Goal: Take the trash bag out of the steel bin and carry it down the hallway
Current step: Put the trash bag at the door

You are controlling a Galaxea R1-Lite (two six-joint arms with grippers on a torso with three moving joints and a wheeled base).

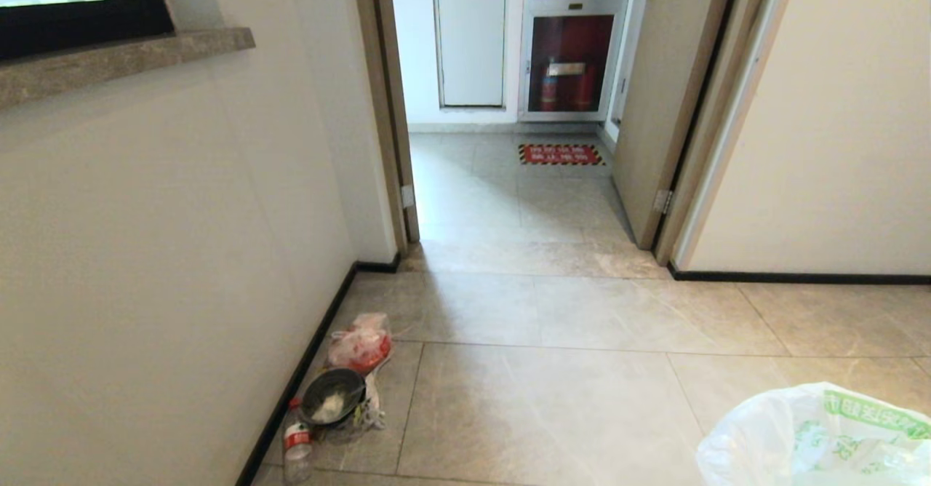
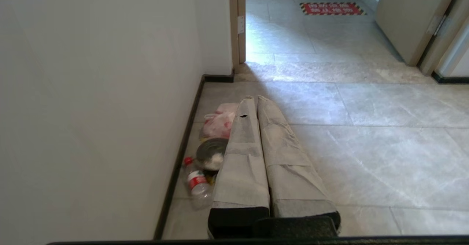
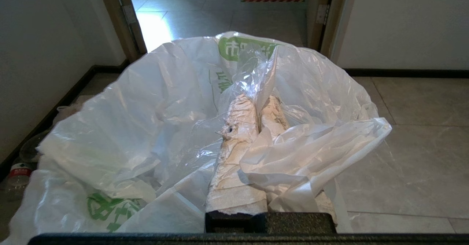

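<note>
The trash bag (image 3: pixel 176 102) is seen gathered around the right end effector (image 3: pixel 256 105), whose cloth-wrapped fingers (image 3: pixel 238 127) are pressed fully together with folds of the thin white, green-printed plastic draped over and caught about them. In the head view, the bag (image 1: pixel 814 435) is seen low at the right, above the hallway (image 1: pixel 553 369) floor of grey marbled tiles. The left end effector (image 2: pixel 256 102) is held over the floor with its fingers (image 2: pixel 242 157) closed against each other and nothing gripped. Against the dark baseboard on the left, a red-tinted clear bag (image 1: pixel 360 342), a dark bowl (image 1: pixel 332 396) and a plastic bottle (image 1: pixel 297 448) are clustered. An open doorway (image 1: pixel 509 180) is seen ahead.
</note>
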